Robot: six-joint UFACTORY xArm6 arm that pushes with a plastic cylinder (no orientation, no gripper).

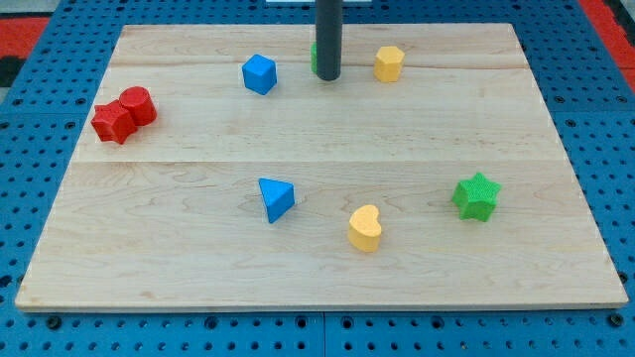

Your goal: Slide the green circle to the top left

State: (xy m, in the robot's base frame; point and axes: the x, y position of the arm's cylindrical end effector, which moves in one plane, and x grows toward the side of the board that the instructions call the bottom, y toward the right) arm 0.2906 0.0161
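We see a pale wooden board (327, 139) with light grain lines, lying on a blue table with rows of little dark holes (595, 99). On the board sit two red blocks (124, 114), two blue blocks (259, 74), two yellow blocks (389, 63), and a green star block (476, 195). Our dark grey rod (327, 40) hides most of a green block (314, 58).

Your green circle (314, 57) sits near the desk's top edge, about midway along it. You see only a thin green sliver of its left side; the dark rod stands in front and hides the rest.
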